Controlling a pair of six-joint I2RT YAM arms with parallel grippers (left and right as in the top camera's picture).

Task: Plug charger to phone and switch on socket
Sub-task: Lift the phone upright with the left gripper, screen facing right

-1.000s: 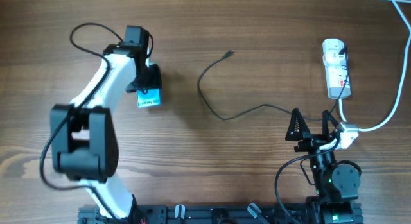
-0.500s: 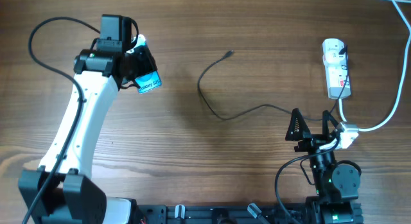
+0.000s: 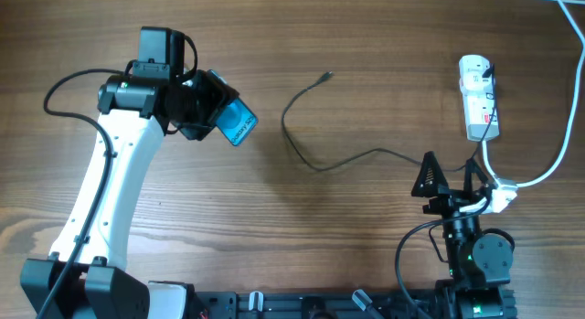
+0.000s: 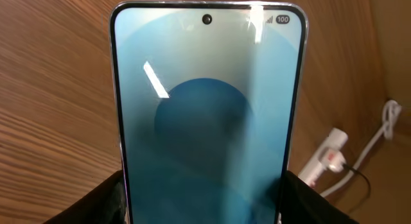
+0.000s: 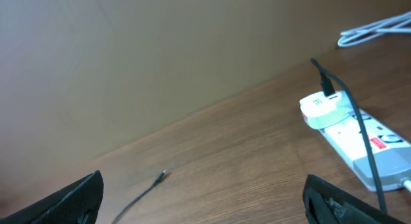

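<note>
The left hand [image 3: 212, 113] clasps the phone [image 3: 238, 127], tilted, far left of the socket [image 3: 478, 98]; a slack pinch could drop it onto the tabletop [image 3: 366, 246]. The right hand [image 3: 448, 165], near the socket, gapes empty.

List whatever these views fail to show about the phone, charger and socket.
Phone port: left wrist view, cut off at the bottom edge between the left fingers; too small overhead.
Socket switch position: too small overhead, blurred in the right wrist view.
Charger tip shape: too small overhead and in the right wrist view.
</note>
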